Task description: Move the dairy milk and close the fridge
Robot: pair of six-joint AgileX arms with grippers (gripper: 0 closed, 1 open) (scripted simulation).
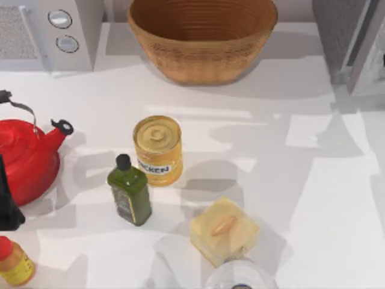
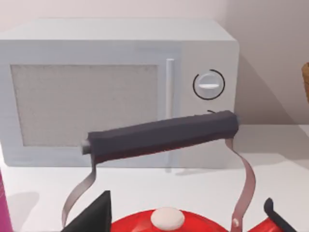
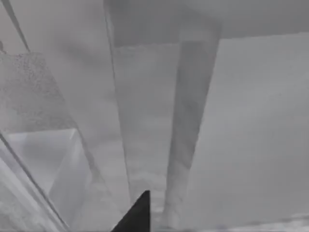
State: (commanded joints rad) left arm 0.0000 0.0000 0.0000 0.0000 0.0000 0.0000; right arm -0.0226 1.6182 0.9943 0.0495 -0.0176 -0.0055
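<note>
The dairy milk is out of view. The fridge (image 1: 343, 36) is a grey cabinet at the table's back right corner, and its flat door (image 1: 368, 42) stands at a slant to the body. In the right wrist view grey fridge panels (image 3: 231, 121) and a pale inner corner (image 3: 43, 154) are very close, with a dark tip of my right gripper (image 3: 139, 215) in front of them. My left arm (image 1: 8, 201) is parked at the left edge beside the kettle. A dark tip of the left gripper (image 2: 96, 215) hangs over the kettle.
A red kettle (image 1: 24, 159) with a black handle (image 2: 159, 135) sits at the left, below the microwave (image 1: 51, 30). A wicker basket (image 1: 201, 36) stands at the back. A yellow can (image 1: 158, 149), green bottle (image 1: 130, 194), pale yellow block (image 1: 224, 230), a glass item (image 1: 240, 278) and a small yellow bottle (image 1: 15, 262) fill the front.
</note>
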